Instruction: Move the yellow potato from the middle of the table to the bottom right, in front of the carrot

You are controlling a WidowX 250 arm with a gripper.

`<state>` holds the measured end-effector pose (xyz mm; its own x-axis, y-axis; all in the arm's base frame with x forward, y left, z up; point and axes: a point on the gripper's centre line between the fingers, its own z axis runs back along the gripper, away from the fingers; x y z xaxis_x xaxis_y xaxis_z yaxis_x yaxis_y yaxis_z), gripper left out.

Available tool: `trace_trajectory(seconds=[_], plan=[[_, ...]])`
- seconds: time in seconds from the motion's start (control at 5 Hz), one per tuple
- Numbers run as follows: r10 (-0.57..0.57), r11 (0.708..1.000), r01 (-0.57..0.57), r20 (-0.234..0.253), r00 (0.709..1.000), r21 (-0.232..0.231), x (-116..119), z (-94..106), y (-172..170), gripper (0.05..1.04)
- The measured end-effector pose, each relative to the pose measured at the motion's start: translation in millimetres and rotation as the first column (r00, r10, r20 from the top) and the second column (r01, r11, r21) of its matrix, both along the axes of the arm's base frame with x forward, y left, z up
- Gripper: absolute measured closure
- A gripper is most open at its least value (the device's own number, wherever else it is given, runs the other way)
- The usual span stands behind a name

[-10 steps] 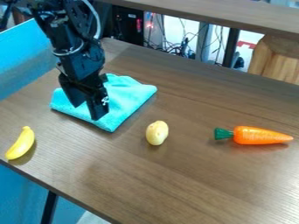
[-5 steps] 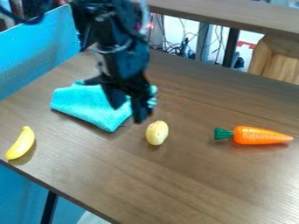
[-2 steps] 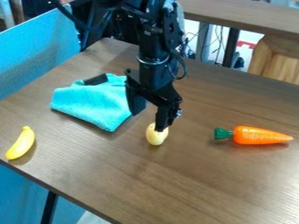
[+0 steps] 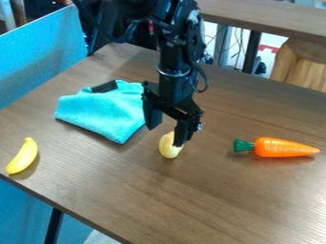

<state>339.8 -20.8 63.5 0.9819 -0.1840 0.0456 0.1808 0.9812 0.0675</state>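
Over the bench [image 4: 223, 200]: my hand [image 4: 167, 132] is hanging, fingers apart.
Potato [image 4: 168, 148]: I am hovering at it, not yet gripping or lifting it.

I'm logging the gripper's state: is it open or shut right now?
Open: the gripper has its two fingers well apart, one of them partly hiding the yellow potato from view.
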Motion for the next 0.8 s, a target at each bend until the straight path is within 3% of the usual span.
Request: trace_trajectory(seconds=[0.4, 0.8], plan=[[0.055, 0.998, -0.055, 0.014, 0.998, -0.012, 8, -1.8, -2, 0.083], [0.155, 0.987, -0.153, -0.057, 0.986, 0.039, 15, -29.5, 3, 0.083]])
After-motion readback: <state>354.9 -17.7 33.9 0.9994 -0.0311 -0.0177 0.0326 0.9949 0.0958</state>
